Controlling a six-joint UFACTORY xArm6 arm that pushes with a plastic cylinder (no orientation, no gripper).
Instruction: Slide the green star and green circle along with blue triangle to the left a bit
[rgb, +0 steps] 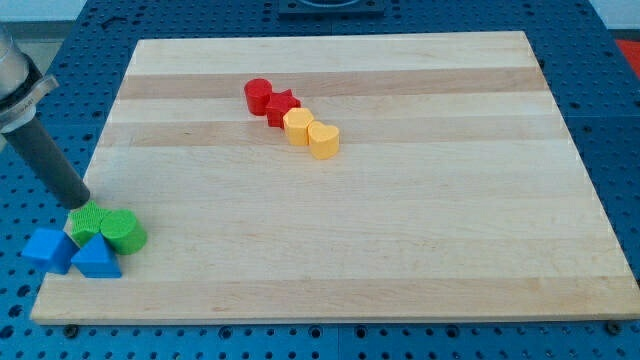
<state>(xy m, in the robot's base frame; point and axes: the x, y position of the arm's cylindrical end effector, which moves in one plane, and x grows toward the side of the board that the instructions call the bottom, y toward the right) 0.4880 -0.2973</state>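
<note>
Bench (400, 250), bottom-left corner: my tip (80, 203) touching green star (89, 222), beside green circle (123, 231), above blue triangle (96, 260). No jaws fitted.

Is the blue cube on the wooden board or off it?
Mostly off: the blue cube overhangs the wooden board's left edge, onto the blue surface.

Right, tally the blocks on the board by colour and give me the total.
Red: 2, the red cylinder and the red star.
Yellow: 2, the yellow block and the yellow heart.
Green: 2, the green star and the green circle.
Blue: 2, the blue triangle and the blue block.
Total: 8.
</note>
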